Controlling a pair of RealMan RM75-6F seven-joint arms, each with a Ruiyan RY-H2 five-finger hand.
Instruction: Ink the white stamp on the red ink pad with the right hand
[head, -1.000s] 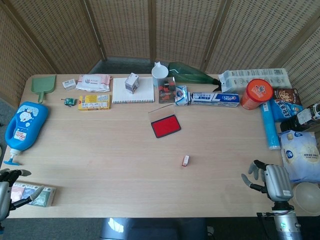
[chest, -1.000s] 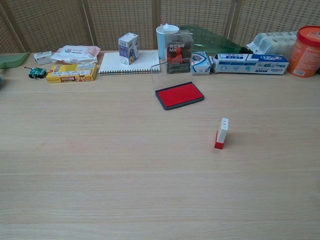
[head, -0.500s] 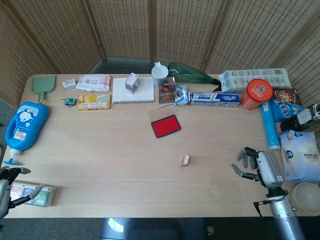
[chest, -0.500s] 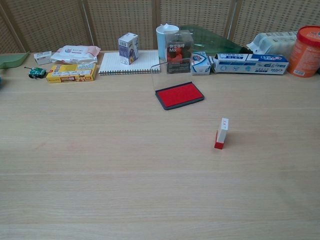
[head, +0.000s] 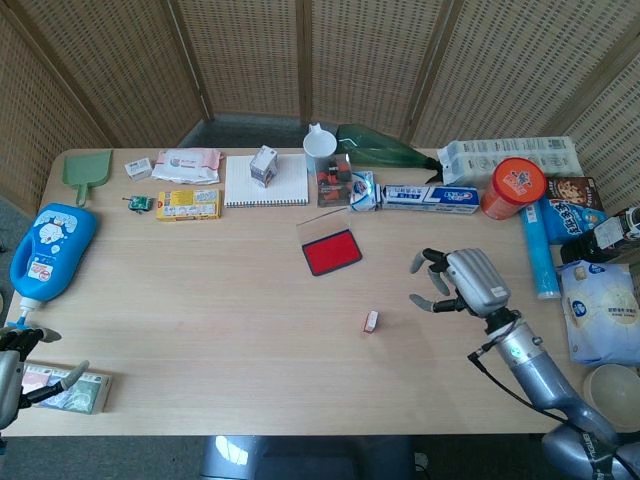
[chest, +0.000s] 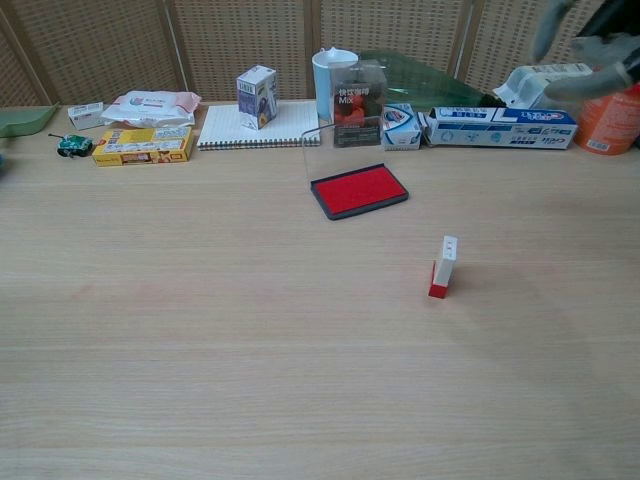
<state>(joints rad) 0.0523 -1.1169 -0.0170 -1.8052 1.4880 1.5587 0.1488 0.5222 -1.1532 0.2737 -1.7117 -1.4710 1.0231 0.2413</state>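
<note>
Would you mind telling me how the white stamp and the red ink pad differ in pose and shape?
The white stamp stands upright on the table, tall and narrow; the red ink pad lies flat, wide and low. The stamp is white above a red base; the pad is a red sheet in a dark frame. Neither is touched by a hand.

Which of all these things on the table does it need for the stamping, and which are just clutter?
Needed:
white stamp
red ink pad
right hand, fingers apart, holding nothing

Just lying about:
notebook
blue bottle
orange tub
toothpaste box
</note>
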